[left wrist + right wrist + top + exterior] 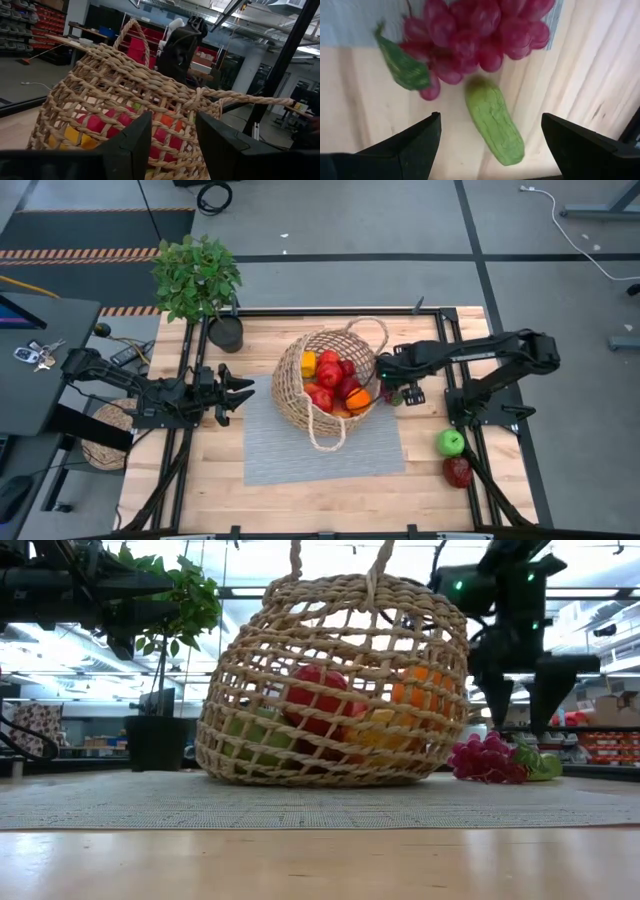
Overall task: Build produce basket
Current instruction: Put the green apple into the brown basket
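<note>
**Cucumber or grapes: we line up the next pick**

Straight under our right gripper (487,137), fingers spread wide and holding nothing, lies the green cucumber (494,121) on the bare wood surface (355,105), with the purple grapes (470,35) just beyond it, touching or nearly so. We'd say the cucumber is the pick here. We judge the good move is to come down square over its middle and close across its narrow width, not along its length, so it doesn't roll or pivot out. Keep clear of the grapes, since a nudge could drag the bunch along.

Next out, the basket (300,370) sits on the grey mat (270,450) mid-surface, already holding red apples, an orange and a yellow pepper. The cucumber will want to go in over the rim, clear of the loop handles.

Across on the far side, our left gripper (240,392) waits just beside the basket, fingers apart and empty. A green apple (451,442) and a red fruit (458,472) still sit well out on the right.

No brands, labels or writing that we can read anywhere.
</note>
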Robot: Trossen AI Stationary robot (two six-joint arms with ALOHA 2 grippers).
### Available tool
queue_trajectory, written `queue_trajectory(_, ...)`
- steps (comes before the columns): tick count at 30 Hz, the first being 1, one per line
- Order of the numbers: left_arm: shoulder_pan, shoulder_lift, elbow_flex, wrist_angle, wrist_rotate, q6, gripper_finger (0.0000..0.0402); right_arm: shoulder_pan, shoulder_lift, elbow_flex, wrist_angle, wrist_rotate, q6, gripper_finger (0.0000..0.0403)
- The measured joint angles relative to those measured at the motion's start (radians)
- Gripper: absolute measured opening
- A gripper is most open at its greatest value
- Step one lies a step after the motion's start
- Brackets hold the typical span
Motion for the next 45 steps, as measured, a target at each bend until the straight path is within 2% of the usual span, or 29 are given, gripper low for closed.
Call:
queue_trajectory(8, 0.0, 0.0, 0.0, 0.0, 0.0, 0.0, 0.016, -0.094, 0.106, 0.002, 0.008, 0.02, -0.082, 0.0347)
queue_trajectory(15, 0.0, 0.0, 0.0, 0.0, 0.0, 0.0, 0.016, -0.131, 0.125, -0.006, 0.053, 0.0, -0.095, 0.0347)
queue_trajectory(21, 0.0, 0.0, 0.0, 0.0, 0.0, 0.0, 0.016, -0.106, 0.083, 0.021, 0.029, 0.01, -0.054, 0.0347)
queue_trajectory(24, 0.0, 0.0, 0.0, -0.001, 0.0, 0.0, 0.016, -0.082, 0.031, 0.059, -0.072, 0.031, -0.008, 0.0347)
queue_trajectory(27, 0.0, 0.0, 0.0, 0.0, 0.0, 0.0, 0.016, -0.06, -0.024, 0.094, -0.162, 0.031, 0.08, 0.0347)
queue_trajectory(32, 0.0, 0.0, 0.0, 0.0, 0.0, 0.0, 0.016, -0.015, -0.081, 0.101, -0.285, -0.054, 0.231, 0.0347)
queue_trajectory(37, 0.0, 0.0, 0.0, 0.0, 0.0, 0.0, 0.016, 0.136, -0.087, 0.103, -0.286, -0.173, 0.394, 0.0347)
queue_trajectory(41, 0.0, 0.0, 0.0, 0.0, 0.0, 0.0, 0.016, 0.292, -0.065, 0.103, -0.306, -0.26, 0.632, 0.0347)
queue_trajectory(45, 0.0, 0.0, 0.0, -0.001, 0.0, 0.0, 0.016, 0.402, -0.052, 0.103, -0.317, -0.393, 0.973, 0.0347)
